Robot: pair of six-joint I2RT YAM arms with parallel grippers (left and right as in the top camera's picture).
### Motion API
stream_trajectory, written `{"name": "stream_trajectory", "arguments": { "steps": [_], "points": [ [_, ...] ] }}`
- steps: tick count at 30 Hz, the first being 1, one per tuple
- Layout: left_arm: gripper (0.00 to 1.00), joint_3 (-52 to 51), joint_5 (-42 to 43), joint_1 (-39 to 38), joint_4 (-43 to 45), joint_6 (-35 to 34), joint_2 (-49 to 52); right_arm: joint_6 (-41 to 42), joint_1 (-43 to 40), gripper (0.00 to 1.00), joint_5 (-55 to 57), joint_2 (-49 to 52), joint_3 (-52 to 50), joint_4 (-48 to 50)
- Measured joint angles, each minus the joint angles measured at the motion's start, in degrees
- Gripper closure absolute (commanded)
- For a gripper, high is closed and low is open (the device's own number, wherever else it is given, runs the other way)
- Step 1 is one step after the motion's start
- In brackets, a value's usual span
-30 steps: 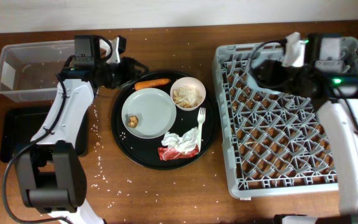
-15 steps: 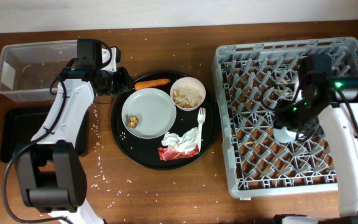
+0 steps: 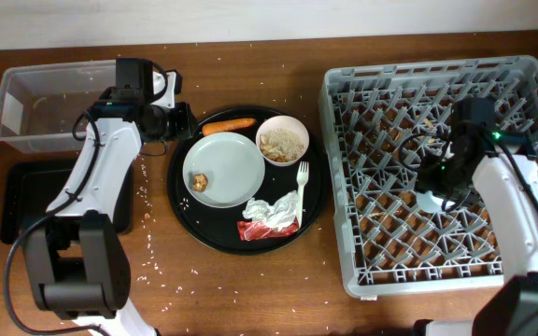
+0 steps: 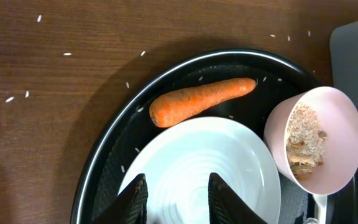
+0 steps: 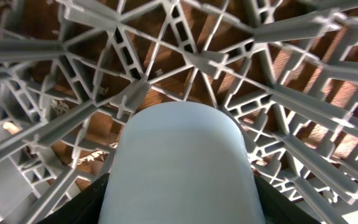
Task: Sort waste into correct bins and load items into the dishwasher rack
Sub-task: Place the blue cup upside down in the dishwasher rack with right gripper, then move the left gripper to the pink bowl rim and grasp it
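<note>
My left gripper (image 3: 172, 121) is open and empty, over the left rim of the round black tray beside the orange carrot (image 3: 228, 124). In the left wrist view its gripper (image 4: 178, 200) hovers over the pale grey plate (image 4: 197, 168), with the carrot (image 4: 197, 99) and the small bowl of rice (image 4: 316, 140) ahead. My right gripper (image 3: 437, 187) is shut on the light blue cup (image 3: 430, 200), low inside the grey dishwasher rack (image 3: 362, 243). The cup (image 5: 182, 155) fills the right wrist view, over the rack lattice (image 5: 135, 93).
The round black tray (image 3: 183, 210) also holds a white fork (image 3: 301, 191), a crumpled napkin (image 3: 271, 211), a red wrapper (image 3: 258, 231) and a crumb (image 3: 201, 180) on the plate. A clear tub (image 3: 45, 107) and a shallow black tray (image 3: 26, 196) lie at the left. Rice is scattered on the table.
My right arm carried the cup from the rack's far edge toward the rack's middle and lowered it. My left gripper drew back slightly and stays beside the carrot.
</note>
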Motion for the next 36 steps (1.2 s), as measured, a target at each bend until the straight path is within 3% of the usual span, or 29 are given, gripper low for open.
{"name": "stream_trajectory", "arguments": {
  "steps": [2,4,10,13,15,17,24,31,36],
  "points": [
    [0.68,0.0,-0.2,0.0,-0.5,0.0,0.0,-0.4,0.0,0.07,-0.6,1.9,0.0,0.1],
    [0.68,0.0,-0.3,0.0,-0.5,0.0,0.0,-0.6,0.0,0.00,-1.5,3.1,-0.2,-0.3],
    [0.68,0.0,-0.4,0.0,-0.5,0.2,0.0,-1.0,0.0,0.00,-3.2,3.1,0.5,-2.8],
    [0.68,0.5,-0.4,0.0,-0.8,1.3,0.0,-1.2,0.0,0.02,-4.8,3.8,15.4,-9.8],
    [0.67,4.4,-0.5,0.0,-6.0,2.1,0.0,-2.0,1.2,0.02,-7.7,3.8,26.3,-13.1],
    [0.67,7.2,-0.5,0.0,-9.5,4.3,-1.3,-2.2,4.7,0.04,-9.2,3.6,29.2,-11.9],
    [0.62,9.1,-0.7,-0.3,-14.6,8.5,-6.1,-2.0,22.5,0.08,-11.3,4.6,29.5,-2.4],
    [0.62,8.8,-8.4,-7.7,-19.0,12.5,-6.1,-2.0,25.5,0.08,-11.3,8.7,29.5,-0.2],
    [0.54,5.3,-10.0,-10.5,-20.6,13.4,-6.1,-2.0,25.6,0.09,-11.3,8.7,29.5,-0.2]
  ]
}}
